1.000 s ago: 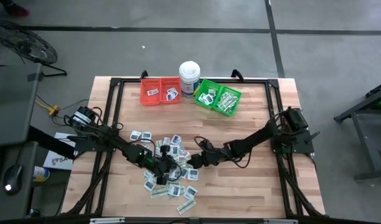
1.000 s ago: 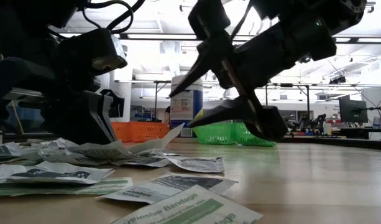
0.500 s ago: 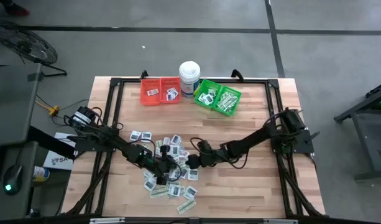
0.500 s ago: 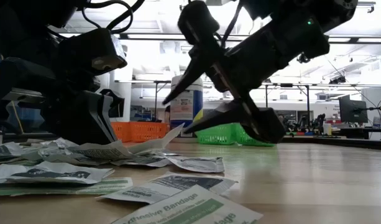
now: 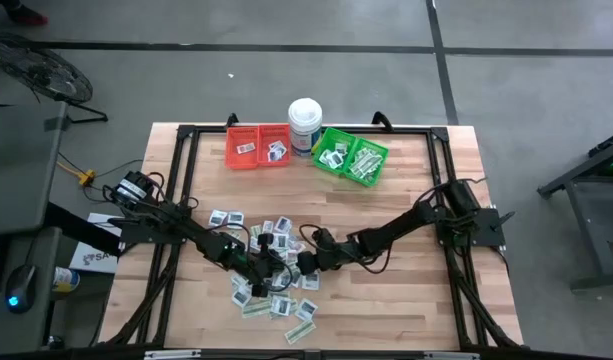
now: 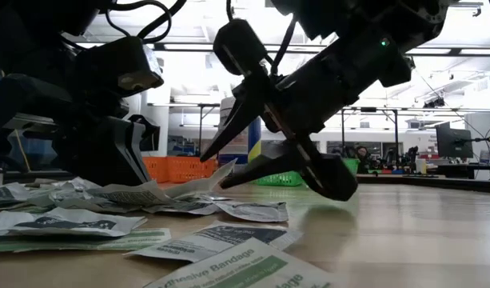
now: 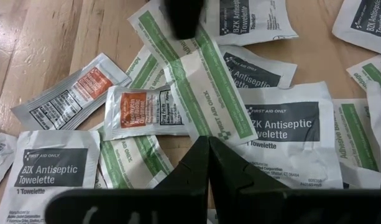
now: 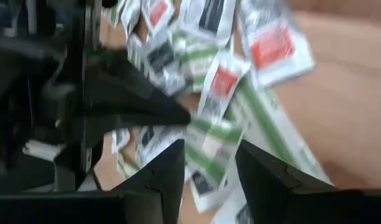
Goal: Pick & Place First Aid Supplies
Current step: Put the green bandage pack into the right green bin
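**Q:** How is the left hand positioned?

**A:** The left hand (image 5: 271, 268) is lowered over the first aid supplies (image 5: 271, 270), which are scattered on the worktop (image 5: 406, 290) at about 7 o'clock from its centre. Its fingers (image 7: 206, 165) are pressed together, tips meeting just above a long green-and-white bandage strip (image 7: 196, 81). Whether anything is pinched between them cannot be told. Antiseptic towelette packets (image 7: 289, 134) are seen lying flat beside the strip, partly overlapped by it.

**Q:** And the right hand?

**A:** The right hand (image 5: 304, 262) is placed at the 3 o'clock edge of the same pile, close to the left hand. In the low view its fingers (image 6: 237, 124) are spread, one raised and one low near the worktop. No packet is seen pinched between them.

**Q:** What stands farther back?

**A:** At 12 o'clock, a red bin (image 5: 257, 146), a white tub (image 5: 305, 123) and a green bin (image 5: 350, 156) are lined up from left to right. A few packets are held in each bin.
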Robot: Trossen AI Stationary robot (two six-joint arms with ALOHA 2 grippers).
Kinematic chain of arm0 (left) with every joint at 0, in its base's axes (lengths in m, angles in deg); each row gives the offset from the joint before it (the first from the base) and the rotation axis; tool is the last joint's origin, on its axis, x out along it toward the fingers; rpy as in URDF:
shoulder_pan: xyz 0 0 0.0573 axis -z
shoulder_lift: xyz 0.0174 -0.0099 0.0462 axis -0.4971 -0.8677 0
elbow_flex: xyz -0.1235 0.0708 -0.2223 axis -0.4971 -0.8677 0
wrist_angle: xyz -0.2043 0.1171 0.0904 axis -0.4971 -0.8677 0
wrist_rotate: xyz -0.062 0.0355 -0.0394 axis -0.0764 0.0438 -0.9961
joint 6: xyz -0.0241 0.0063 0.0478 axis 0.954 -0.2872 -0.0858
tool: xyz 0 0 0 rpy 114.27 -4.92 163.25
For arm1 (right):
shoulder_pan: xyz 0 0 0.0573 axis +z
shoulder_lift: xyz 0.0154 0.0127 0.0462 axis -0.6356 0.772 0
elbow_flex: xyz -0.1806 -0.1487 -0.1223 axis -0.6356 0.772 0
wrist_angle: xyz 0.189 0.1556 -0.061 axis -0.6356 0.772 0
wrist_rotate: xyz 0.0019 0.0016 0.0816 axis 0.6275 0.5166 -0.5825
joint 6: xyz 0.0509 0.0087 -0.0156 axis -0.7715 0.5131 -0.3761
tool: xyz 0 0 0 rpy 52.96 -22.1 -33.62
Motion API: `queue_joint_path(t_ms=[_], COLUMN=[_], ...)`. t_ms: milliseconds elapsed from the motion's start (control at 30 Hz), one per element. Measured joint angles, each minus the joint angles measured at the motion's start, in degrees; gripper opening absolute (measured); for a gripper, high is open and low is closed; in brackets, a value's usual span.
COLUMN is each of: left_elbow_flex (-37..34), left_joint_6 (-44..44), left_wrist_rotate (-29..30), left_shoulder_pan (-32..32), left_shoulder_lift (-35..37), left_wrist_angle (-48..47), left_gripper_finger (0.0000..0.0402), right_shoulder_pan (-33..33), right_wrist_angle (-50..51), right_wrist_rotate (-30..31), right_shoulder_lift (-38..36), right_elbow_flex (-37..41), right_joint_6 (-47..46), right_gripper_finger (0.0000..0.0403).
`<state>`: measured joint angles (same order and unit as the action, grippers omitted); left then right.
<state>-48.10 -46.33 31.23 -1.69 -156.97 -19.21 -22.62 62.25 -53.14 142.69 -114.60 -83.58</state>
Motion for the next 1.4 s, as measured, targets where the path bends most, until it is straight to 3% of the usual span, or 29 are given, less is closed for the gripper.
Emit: queue_joint_path(t_ms=[467, 767, 967, 1200, 1400], left_elbow_flex=[0.0, 0.0, 0.0, -0.3, -0.3], left_joint_6=[0.0, 0.0, -1.1, -6.5, -8.8], left_wrist_rotate=[-0.8, -0.8, -0.7, -2.8, -1.4], left_shoulder_pan=[0.0, 0.0, 0.0, -0.1, -0.5], left_shoulder_lift=[0.0, 0.0, 0.0, 1.7, 10.5], left_wrist_angle=[0.0, 0.0, 0.2, 1.3, -6.3], left_gripper_finger=[0.0, 0.0, 0.0006, 0.0084, 0.0171], right_shoulder_pan=[-0.5, -0.7, -0.7, -0.7, -0.9], right_wrist_angle=[0.6, 0.5, 0.4, 0.4, 0.7], right_wrist_rotate=[-2.2, -2.9, -4.1, -5.4, -5.6], right_shoulder_lift=[0.0, 0.0, 0.0, 0.0, -2.0], right_elbow_flex=[0.0, 0.0, 0.0, 0.0, 0.1], right_joint_6=[1.1, 3.9, 5.1, 6.4, 9.5], right_gripper_finger=[0.0071, 0.0006, 0.0002, 0.0001, 0.0001])
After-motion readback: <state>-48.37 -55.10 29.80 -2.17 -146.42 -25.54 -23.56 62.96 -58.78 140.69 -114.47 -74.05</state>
